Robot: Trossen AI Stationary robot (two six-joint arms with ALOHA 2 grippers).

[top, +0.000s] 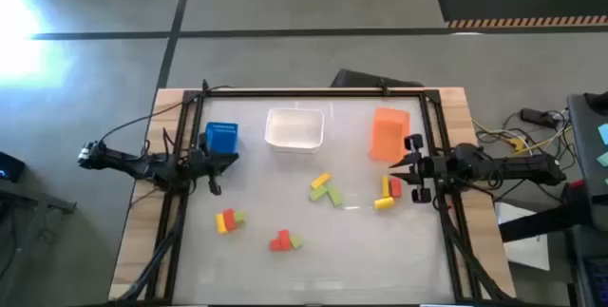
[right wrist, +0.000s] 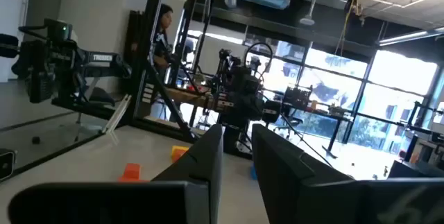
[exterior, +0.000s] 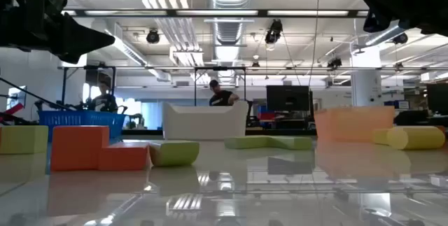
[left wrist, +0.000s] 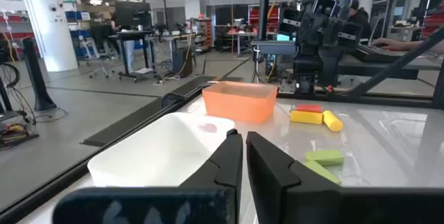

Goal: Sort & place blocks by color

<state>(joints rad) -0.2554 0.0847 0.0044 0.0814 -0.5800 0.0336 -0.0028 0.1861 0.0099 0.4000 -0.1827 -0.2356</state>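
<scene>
Blocks [top: 326, 191] lie scattered in mixed clusters on the bench [top: 304, 259], unsorted, since both the left claw [top: 217, 164] and right claw [top: 403, 166] hang narrow, holding nothing.

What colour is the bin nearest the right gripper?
Orange bin; clearest in the high view, beside the right gripper.

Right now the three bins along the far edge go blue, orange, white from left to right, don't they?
Not quite. The high view shows the blue rectangular bin on the left, the white rectangular bin in the middle and the orange rectangular bin on the right: blue, white, orange.
</scene>
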